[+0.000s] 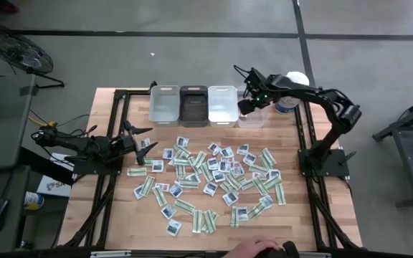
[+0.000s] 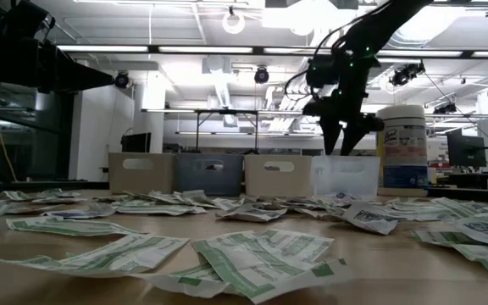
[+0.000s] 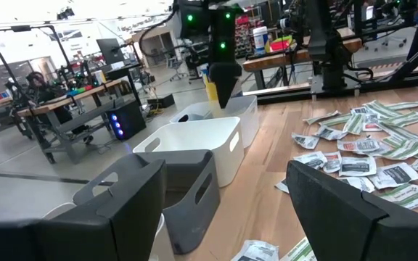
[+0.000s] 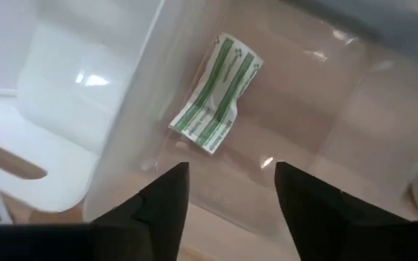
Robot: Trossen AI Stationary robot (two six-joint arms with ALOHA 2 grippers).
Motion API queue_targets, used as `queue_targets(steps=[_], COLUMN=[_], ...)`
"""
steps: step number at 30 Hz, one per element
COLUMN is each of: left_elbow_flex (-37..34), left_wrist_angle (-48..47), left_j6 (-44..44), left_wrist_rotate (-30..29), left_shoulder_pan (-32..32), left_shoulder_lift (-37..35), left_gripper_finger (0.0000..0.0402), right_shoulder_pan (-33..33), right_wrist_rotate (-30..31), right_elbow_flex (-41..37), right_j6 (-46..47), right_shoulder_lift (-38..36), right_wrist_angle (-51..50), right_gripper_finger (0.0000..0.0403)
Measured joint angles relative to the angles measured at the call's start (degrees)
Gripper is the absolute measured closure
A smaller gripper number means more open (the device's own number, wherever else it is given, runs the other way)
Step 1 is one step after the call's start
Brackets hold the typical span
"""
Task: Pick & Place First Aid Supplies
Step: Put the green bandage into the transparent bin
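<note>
The right gripper (image 4: 231, 181) hangs open and empty over the clear plastic bin (image 4: 354, 109). A green-and-white striped paper packet (image 4: 216, 94) lies inside, apparently flat. The left gripper (image 3: 223, 206) waits wide open above the table (image 1: 120, 215).

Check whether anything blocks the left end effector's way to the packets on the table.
Nothing visible does. The open left end effector hangs at the pile's left edge, with bare table up to the nearest packets. The bins stand farther back, off that path.
</note>
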Motion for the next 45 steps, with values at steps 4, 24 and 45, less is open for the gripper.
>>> queue_targets(steps=[4, 24, 45], left_elbow_flex=[0.02, 0.02, 0.0], left_wrist_angle=[0.01, 0.01, 0.01], left_j6=[0.0, 0.0, 0.0], left_wrist_rotate=[-0.01, 0.01, 0.0], left_shoulder_pan=[0.01, 0.01, -0.01], left_shoulder_lift=[-0.01, 0.0, 0.0], left_gripper_finger=[0.0121, 0.0121, 0.0121], right_shoulder_pan=[0.21, 10.08, 24.01], right_wrist_rotate=[-0.18, 0.92, -6.7], right_elbow_flex=[0.0, -0.06, -27.71], right_j6=[-0.26, -5.7, 20.69], right_shoulder_lift=[-2.9, -17.58, -31.18], right_wrist_angle=[-2.62, -24.38, -12.08], right_gripper_finger=[0.0187, 0.0195, 0.0194])
